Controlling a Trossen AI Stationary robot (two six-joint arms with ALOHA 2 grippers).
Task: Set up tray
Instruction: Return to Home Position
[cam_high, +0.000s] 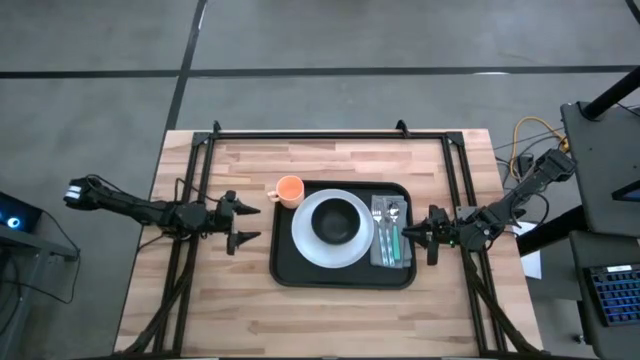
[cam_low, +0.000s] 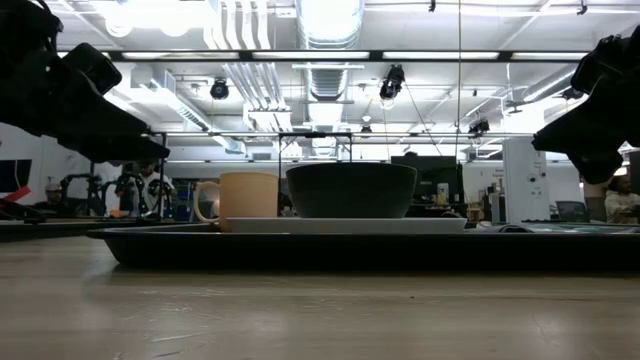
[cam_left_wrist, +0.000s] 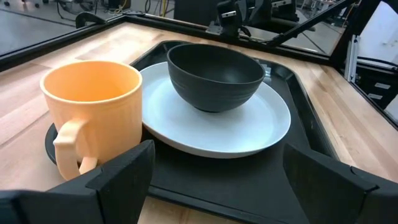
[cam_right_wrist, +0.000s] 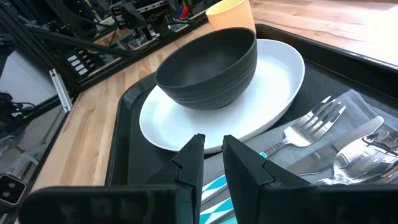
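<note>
The high view looks straight down on the whole light wooden table (cam_high: 330, 300), far enough to take in both arms. The low view sits at table-top height, facing level across the boards into the room. The left wrist view looks from close by across the large black rectangular tray (cam_left_wrist: 261, 180) from its orange-mug side; the right wrist view faces back from the opposite side. All four share the dark round bowl (cam_high: 335, 220) on the white plate (cam_right_wrist: 273, 81).

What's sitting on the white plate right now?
A dark bowl stands upright on the middle of the white plate, which lies on the black tray. The bowl looks empty. The plate's surface under the bowl is covered.
</note>
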